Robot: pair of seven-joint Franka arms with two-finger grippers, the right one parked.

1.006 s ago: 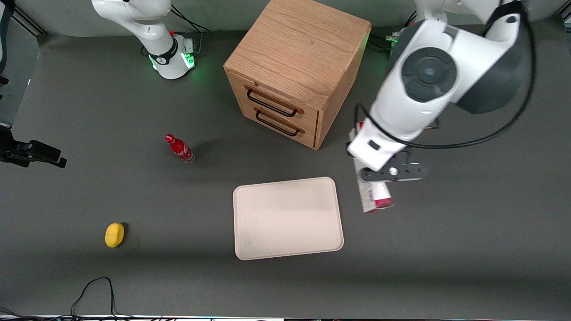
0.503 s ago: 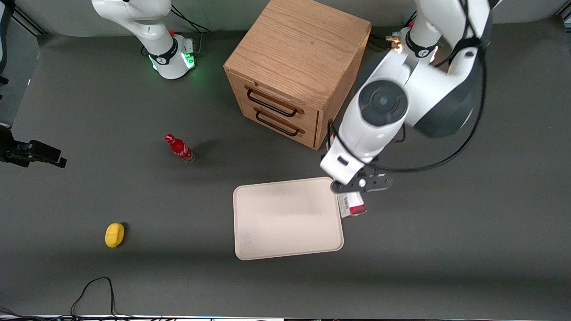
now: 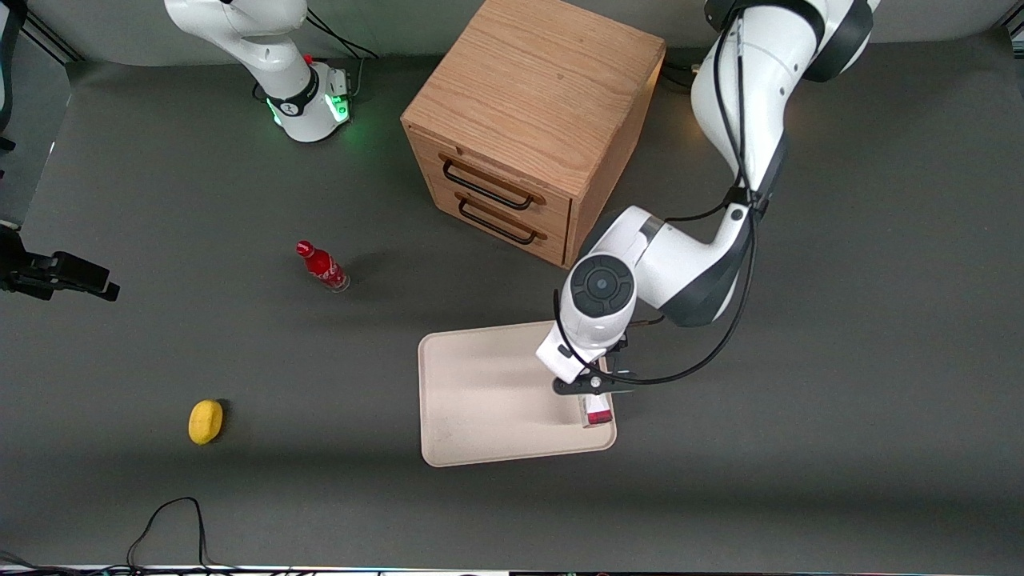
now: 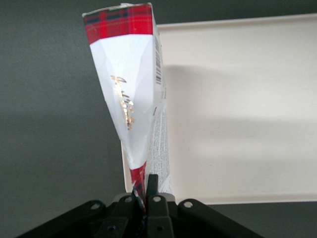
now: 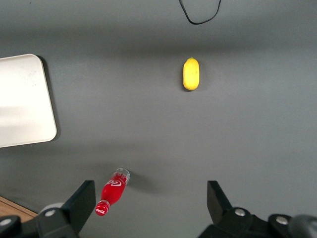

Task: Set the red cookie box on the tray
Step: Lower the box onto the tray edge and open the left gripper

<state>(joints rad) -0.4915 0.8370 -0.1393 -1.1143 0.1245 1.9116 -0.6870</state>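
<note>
My left gripper [image 3: 593,390] hangs over the edge of the cream tray [image 3: 480,400] that lies toward the working arm's end, shut on the red cookie box [image 3: 597,414]. In the left wrist view the red cookie box [image 4: 130,89] stands on edge between the fingertips [image 4: 152,184], its red tartan end pointing away from the gripper [image 4: 145,188], above the rim of the tray [image 4: 237,99]. Most of the box is hidden under the wrist in the front view.
A wooden drawer cabinet [image 3: 534,120] stands farther from the front camera than the tray. A small red bottle [image 3: 322,266] and a yellow lemon-like object [image 3: 206,421] lie toward the parked arm's end of the table. A black cable [image 3: 172,520] loops near the front edge.
The left arm has carried the box from the table beside the tray toward the front camera and over the tray's edge, dropping lower. The tray, bottle and yellow object have not moved.
</note>
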